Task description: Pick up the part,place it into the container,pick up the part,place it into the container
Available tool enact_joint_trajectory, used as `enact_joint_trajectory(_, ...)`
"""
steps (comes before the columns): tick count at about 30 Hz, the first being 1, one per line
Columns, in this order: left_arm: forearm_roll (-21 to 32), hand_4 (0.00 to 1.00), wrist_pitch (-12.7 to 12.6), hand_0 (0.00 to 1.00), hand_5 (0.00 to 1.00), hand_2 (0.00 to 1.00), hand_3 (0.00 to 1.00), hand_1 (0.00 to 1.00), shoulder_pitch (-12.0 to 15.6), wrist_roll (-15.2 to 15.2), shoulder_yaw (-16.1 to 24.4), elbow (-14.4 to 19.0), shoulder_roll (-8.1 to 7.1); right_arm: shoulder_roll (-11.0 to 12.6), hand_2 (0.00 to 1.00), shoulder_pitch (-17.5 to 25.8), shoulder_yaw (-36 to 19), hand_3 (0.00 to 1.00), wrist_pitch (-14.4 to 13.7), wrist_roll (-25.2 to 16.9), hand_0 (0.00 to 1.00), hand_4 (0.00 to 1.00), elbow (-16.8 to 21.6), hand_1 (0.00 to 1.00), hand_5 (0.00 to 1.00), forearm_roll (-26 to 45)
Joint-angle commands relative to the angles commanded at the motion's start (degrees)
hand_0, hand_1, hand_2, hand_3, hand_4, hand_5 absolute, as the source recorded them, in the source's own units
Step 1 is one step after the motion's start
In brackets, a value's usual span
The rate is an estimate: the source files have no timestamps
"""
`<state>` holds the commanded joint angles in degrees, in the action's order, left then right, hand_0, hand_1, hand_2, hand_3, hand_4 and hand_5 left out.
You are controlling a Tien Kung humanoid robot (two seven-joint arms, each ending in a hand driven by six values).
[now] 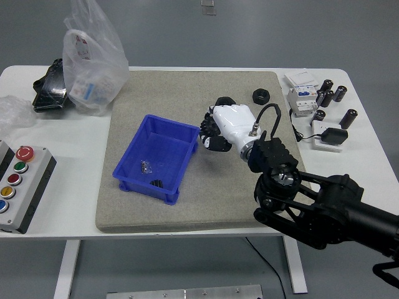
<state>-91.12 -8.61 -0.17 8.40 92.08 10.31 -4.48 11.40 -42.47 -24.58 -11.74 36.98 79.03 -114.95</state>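
Right hand (pixel 219 128) raised above mat, grip unclear.

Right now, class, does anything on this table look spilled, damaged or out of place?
Nothing stands out. The blue container sits upright on the mat, slightly askew, with small parts inside. Two black nuts lie loose on the mat, unspilled.

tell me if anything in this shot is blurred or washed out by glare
Head view: lighting is even and soft, shadows faint. The right hand is slightly soft, its white shell bright. The plastic bag shows mild sheen. The blue container and black nuts stay sharp.
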Motion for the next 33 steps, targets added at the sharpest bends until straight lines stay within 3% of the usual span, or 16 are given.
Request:
enact_joint_trajectory(3, -0.07, 0.695, 0.04, 0.626, 0.262, 0.495, 0.613, 0.509, -0.06, 0.12, -0.07, 0.0, 0.0, -1.39, 0.326, -1.92, 2.8, 0.466, -4.16, 0.0, 0.384, 0.219, 0.32, 0.505, 0.002, 3.59)
enact_joint_trajectory(7, -0.13, 0.695, 0.04, 0.626, 0.262, 0.495, 0.613, 0.509, -0.12, 0.25, -0.1, 0.0, -0.01, -2.35, 0.326, -3.03, 4.23, 0.466, -5.71, -1.67, 0.384, 0.219, 0.11, 0.505, 0.002, 6.74)
enact_joint_trajectory(8, -0.18, 0.695, 0.03, 0.626, 0.261, 0.496, 0.613, 0.511, -0.11, 0.29, -0.09, 0.0, -0.01, -2.56, 0.476, -3.28, 4.5, 0.531, -5.69, -2.59, 0.421, 0.336, 0.11, 0.548, 0.002, 7.03)
enact_joint_trajectory(13, -0.47, 0.695, 0.02, 0.626, 0.261, 0.496, 0.613, 0.511, -0.11, 0.45, 0.06, 0.0, 0.0, -3.47, 0.476, -4.66, 6.03, 0.531, -3.03, -4.71, 0.421, 0.336, 0.42, 0.548, 0.002, 4.8)
enact_joint_trajectory(14, -0.48, 0.696, 0.03, 0.626, 0.262, 0.495, 0.613, 0.511, -0.14, 0.45, 0.03, 0.0, -0.01, -3.6, 0.628, -4.9, 6.48, 0.674, -2.47, -4.82, 0.414, 0.405, 0.43, 0.634, 0.077, 4.47)
enact_joint_trajectory(19, -0.49, 0.696, 0.11, 0.626, 0.262, 0.495, 0.613, 0.511, -0.32, 0.36, -0.1, 0.0, -0.02, -4.04, 0.628, -5.73, 7.94, 0.674, 0.65, -4.49, 0.414, 0.405, 0.69, 0.634, 0.077, 2.57)
enact_joint_trajectory(20, -0.5, 0.695, 0.12, 0.626, 0.262, 0.495, 0.613, 0.511, -0.33, 0.36, -0.11, 0.0, -0.02, -4.07, 0.69, -5.83, 7.98, 0.716, 1.44, -4.24, 0.378, 0.479, 0.73, 0.666, 0.144, 2.28)
enact_joint_trajectory(25, -0.6, 0.695, 0.12, 0.626, 0.262, 0.495, 0.613, 0.511, -0.31, 0.42, -0.06, 0.0, -0.02, -4.13, 0.69, -6.06, 8.58, 0.716, 4.32, -3.35, 0.378, 0.479, 0.64, 0.666, 0.144, 2.15)
enact_joint_trajectory(26, -0.62, 0.695, 0.12, 0.626, 0.262, 0.495, 0.613, 0.511, -0.31, 0.43, -0.06, 0.0, -0.02, -4.15, 0.699, -6.07, 8.67, 0.719, 4.68, -3.22, 0.375, 0.562, 0.65, 0.671, 0.164, 2.13)
enact_joint_trajectory(31, -0.57, 0.695, 0.15, 0.626, 0.262, 0.495, 0.613, 0.511, -0.34, 0.42, -0.14, 0.0, -0.02, -4.11, 0.699, -6.05, 8.81, 0.719, 5.63, -2.93, 0.375, 0.562, 0.65, 0.671, 0.164, 2.43)
enact_joint_trajectory(33, -0.6, 0.695, 0.15, 0.626, 0.261, 0.495, 0.614, 0.512, -0.34, 0.44, -0.13, 0.0, -0.02, -4.09, 0.711, -6.03, 8.82, 0.726, 5.85, -2.92, 0.368, 0.607, 0.66, 0.675, 0.159, 2.61)
